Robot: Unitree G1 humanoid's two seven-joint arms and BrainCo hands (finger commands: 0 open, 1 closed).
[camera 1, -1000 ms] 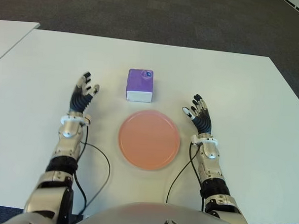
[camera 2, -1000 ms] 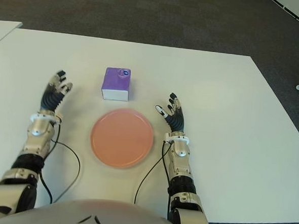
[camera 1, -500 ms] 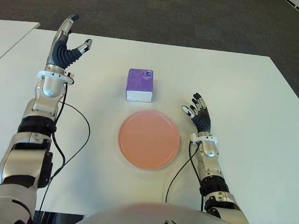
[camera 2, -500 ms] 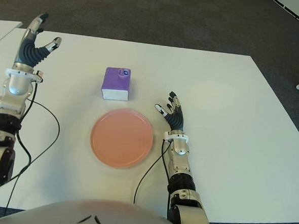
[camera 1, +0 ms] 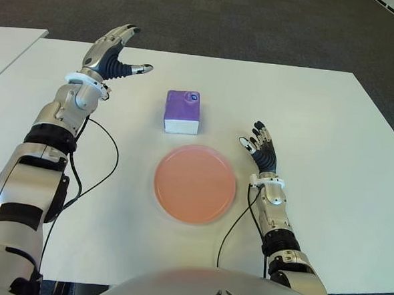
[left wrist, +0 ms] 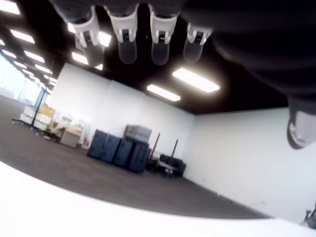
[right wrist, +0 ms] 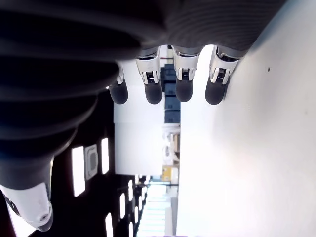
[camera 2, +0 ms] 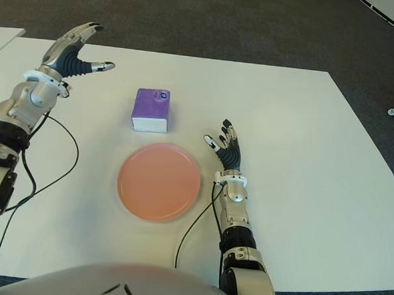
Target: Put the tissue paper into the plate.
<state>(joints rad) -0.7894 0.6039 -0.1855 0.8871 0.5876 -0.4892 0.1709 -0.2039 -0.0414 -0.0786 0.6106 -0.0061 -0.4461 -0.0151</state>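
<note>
One white table carried the work. On it sat one tissue paper, a purple box with a white front face, upright and just beyond the far rim of one round pink plate. A narrow strip of bare table separated box and plate; they did not touch. The plate held nothing.

The left hand was raised above the far-left part of the table, to the left of the tissue paper and well apart from it. Its fingers were spread and extended, thumb pointing toward the box, nothing held. The left wrist view showed four fingertips straight and separated, with only the room beyond them.

The right hand showed to the right of the plate, near its rim, fingers fanned open and pointing away from the robot, empty. Whether it touched the table could not be told. The right wrist view showed its fingers extended side by side, clear of any object.

Nothing lay between the left hand and the box, or between the box and the plate. Four black cables ran from the wrists back toward the robot's body, two on each side of the plate. A second white table edge showed at far left. Dark carpet surrounded the tables.
</note>
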